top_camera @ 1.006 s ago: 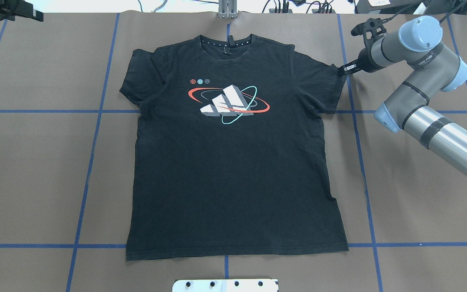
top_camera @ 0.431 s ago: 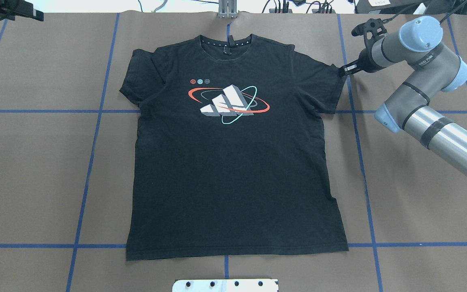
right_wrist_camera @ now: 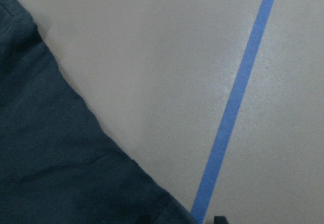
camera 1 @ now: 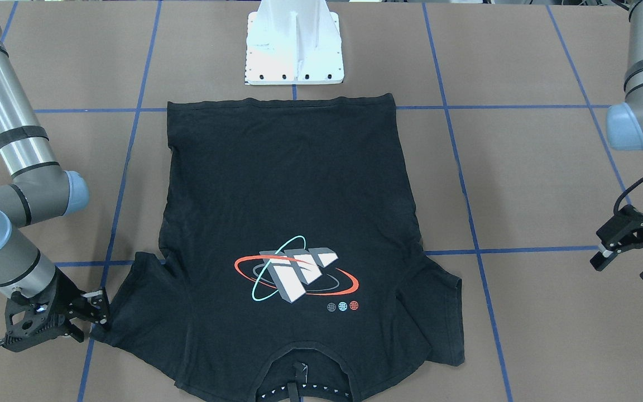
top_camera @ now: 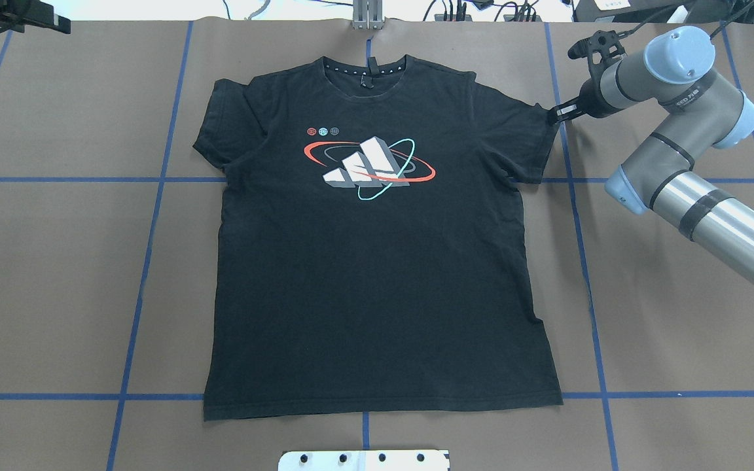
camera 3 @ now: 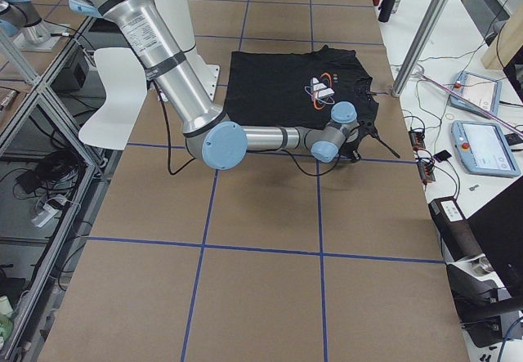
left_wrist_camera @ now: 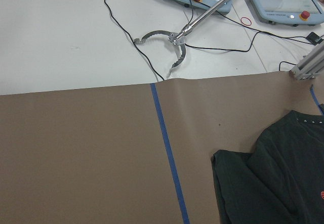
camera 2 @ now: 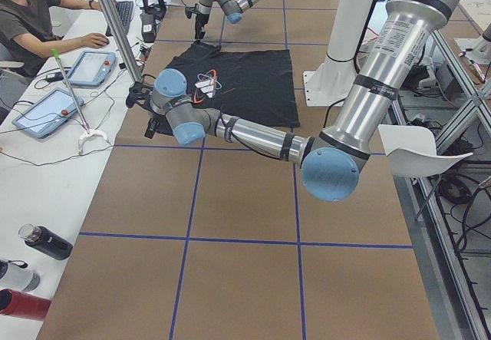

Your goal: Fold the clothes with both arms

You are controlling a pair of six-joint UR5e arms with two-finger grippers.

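Black T-shirt (camera 1: pixel 293 195) spread flat on brown table (camera 1: pixel 522 184). Front-facing view: right tool (camera 1: pixel 91 319) at sleeve (camera 1: pixel 137 296) edge, partly shut; left tool (camera 1: pixel 628 267) spread wide, well apart from shirt. Overhead view: right tool tip touches sleeve hem. Right wrist view: sleeve corner near blue tape line (right_wrist_camera: pixel 238 102).

On both sides of the flat black cotton T-shirt (top_camera: pixel 377 275), the brown paper-covered counter (top_camera: pixel 56 261) gives wide room to pass. A white metal base plate (top_camera: pixel 364 460) stands near the hem. The silver-tubed right arm (top_camera: pixel 711 216) hangs over one side.
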